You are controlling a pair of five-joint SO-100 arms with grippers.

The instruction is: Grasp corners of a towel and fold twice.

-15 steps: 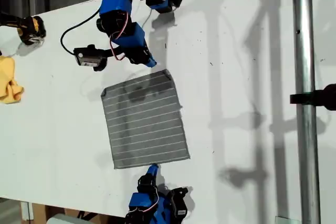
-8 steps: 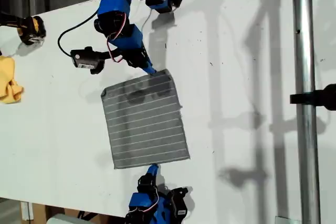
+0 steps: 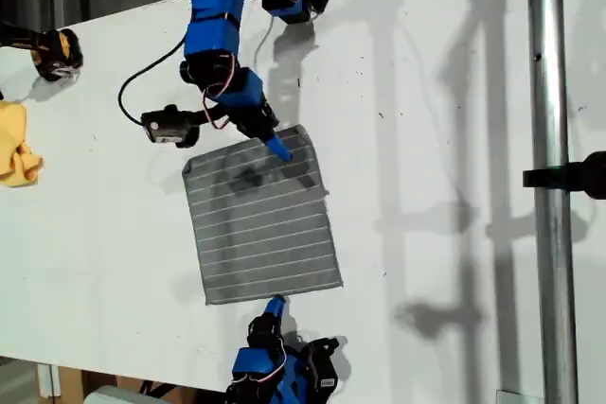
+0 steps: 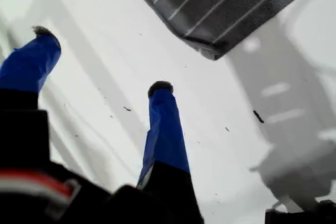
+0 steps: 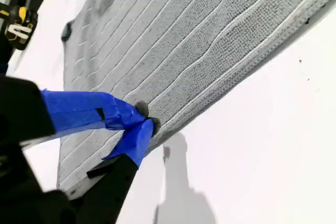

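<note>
First end effector [image 4: 100,61] fingers spread, off towel [image 4: 226,3] corner [image 4: 210,52].

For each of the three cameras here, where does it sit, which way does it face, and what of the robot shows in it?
Exterior view: sits high, looking down on the white table, the towel and both blue arms.
First wrist view: rides my first gripper, facing the table and a towel corner ahead; its taped fingers stand apart.
Second wrist view: rides my second gripper, looking along the towel; its fingertips meet at the towel's edge.
Shared: all three show the striped towel; the exterior view shows my second gripper at the towel's upper edge.
</note>
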